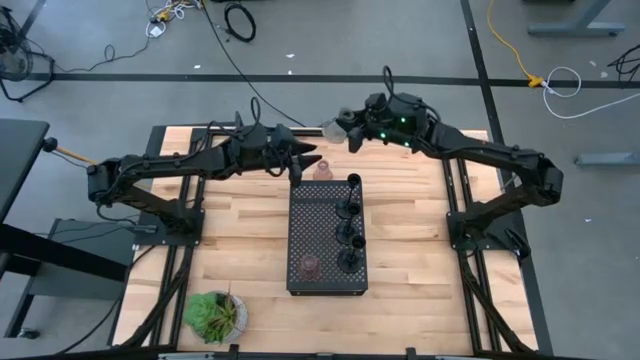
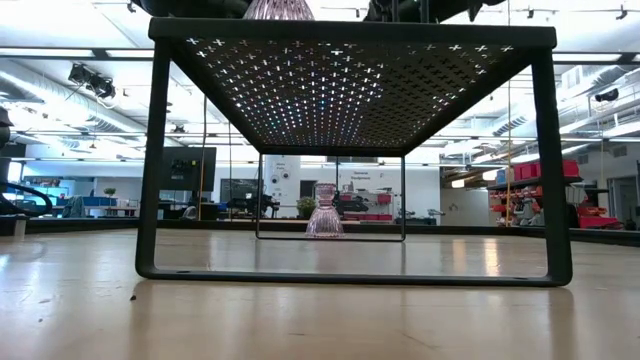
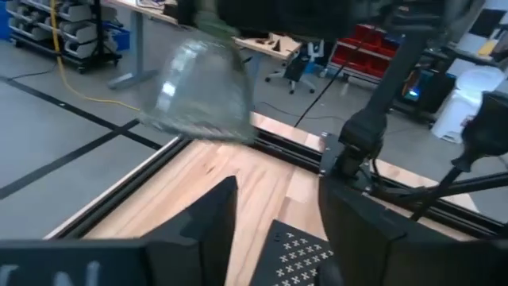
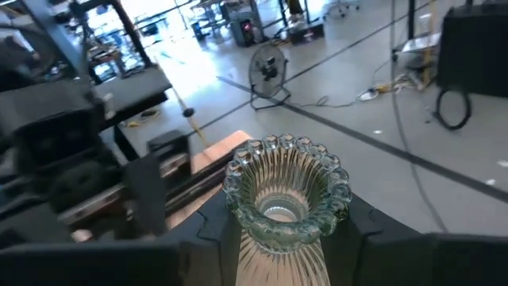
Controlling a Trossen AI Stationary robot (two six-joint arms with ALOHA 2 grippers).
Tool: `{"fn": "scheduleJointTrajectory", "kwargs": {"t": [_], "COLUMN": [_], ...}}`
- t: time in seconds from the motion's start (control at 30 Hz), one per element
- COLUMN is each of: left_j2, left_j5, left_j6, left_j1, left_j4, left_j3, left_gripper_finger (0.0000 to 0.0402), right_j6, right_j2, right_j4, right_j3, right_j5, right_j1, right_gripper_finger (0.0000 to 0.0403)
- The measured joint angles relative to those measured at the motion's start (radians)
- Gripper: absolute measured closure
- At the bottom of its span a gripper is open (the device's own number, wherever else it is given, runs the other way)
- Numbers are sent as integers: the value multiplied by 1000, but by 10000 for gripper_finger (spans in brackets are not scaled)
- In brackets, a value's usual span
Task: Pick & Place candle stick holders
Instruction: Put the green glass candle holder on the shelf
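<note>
A black perforated tray (image 1: 325, 215) stands mid-table. Three slim black stemmed holders (image 1: 350, 225) stand along its right side, and a pinkish holder (image 1: 310, 265) stands near its front left. A second pinkish holder (image 1: 322, 172) stands on its base on the table just behind the tray; it also shows in the low view (image 2: 325, 210). My right gripper (image 1: 345, 130) is shut on a pale greenish ribbed glass holder (image 4: 286, 191) above the table's far edge. My left gripper (image 1: 303, 165) is open and empty over the tray's far left corner. My right gripper pinches the glass holder's ribbed body (image 4: 274, 254) between its two fingers, below the beaded rim (image 4: 287, 171). The holder is lifted clear of the table. In the left wrist view it hangs in the air (image 3: 202, 87) with its wide bell downward.
A leafy green plant (image 1: 213, 313) stands at the table's near left corner. The tray stands on legs (image 2: 155, 160), with open space under it. The wooden table (image 1: 420, 280) shows bare on either side of the tray.
</note>
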Motion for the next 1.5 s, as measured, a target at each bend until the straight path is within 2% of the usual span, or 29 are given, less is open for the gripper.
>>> {"fn": "scheduleJointTrajectory", "kwargs": {"t": [0.3, 0.6, 0.73, 1.27, 1.43, 1.5], "left_j2": [0, 0, 0, 31, 44, 47], "left_j5": [-25, -37, -4, 22, 49, 67], "left_j6": [-13, -17, -22, -45, -60, -61], "left_j1": [-6, -13, -15, -63, -64, -66], "left_j4": [0, 20, 45, 134, 144, 142], "left_j3": [0, 0, 0, 1, 1, 2], "left_gripper_finger": [124, 82, 78, 79, 118, 122], "right_j6": [13, 45, 44, 76, 75, 74], "right_j2": [0, 0, 0, 29, 34, 34], "right_j4": [3, -4, 21, 105, 118, 112], "right_j3": [0, 0, 0, 0, -2, -2], "right_j5": [8, 11, 12, -43, -45, -43], "right_j1": [98, 157, 180, 226, 232, 232], "right_gripper_finger": [282, 282, 282, 282, 282, 282]}}
